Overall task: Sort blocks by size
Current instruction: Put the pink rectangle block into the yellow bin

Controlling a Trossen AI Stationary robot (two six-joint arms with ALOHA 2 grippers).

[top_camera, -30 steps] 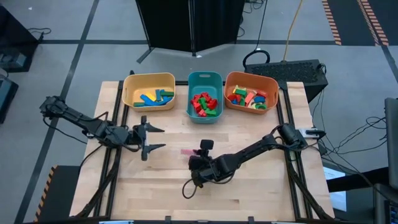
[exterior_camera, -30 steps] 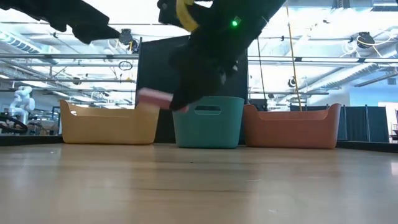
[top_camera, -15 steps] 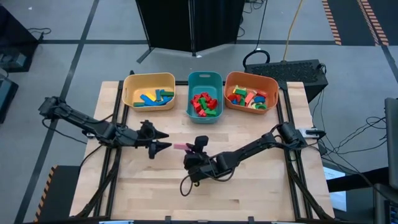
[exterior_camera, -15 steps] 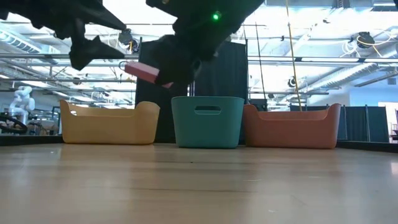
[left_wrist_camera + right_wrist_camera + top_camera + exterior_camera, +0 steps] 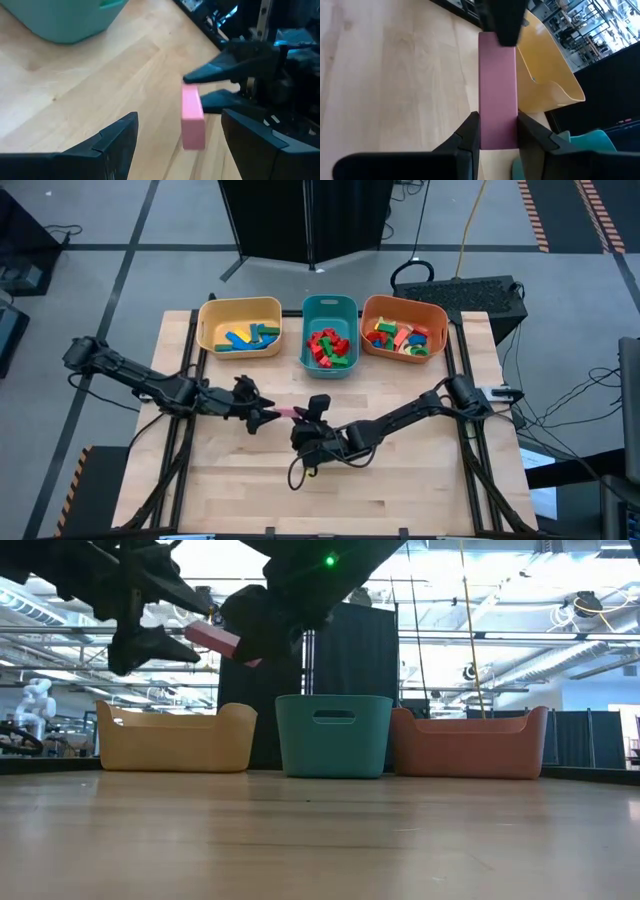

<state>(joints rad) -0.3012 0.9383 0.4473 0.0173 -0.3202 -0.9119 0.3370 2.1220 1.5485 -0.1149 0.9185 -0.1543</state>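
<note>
Right gripper (image 5: 292, 414) clamps the pink bar (image 5: 288, 413) aloft toward gaping left gripper (image 5: 268, 415).

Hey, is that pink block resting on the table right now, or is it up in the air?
In the air. The right gripper holds the pink block above the bins' rims in the low view, with the open left gripper at its free end.

Pink block (image 5: 192, 117) held by the right gripper (image 5: 212, 87) — between the left gripper's (image 5: 177, 142) spread fingers (image 5: 117, 137).
</note>
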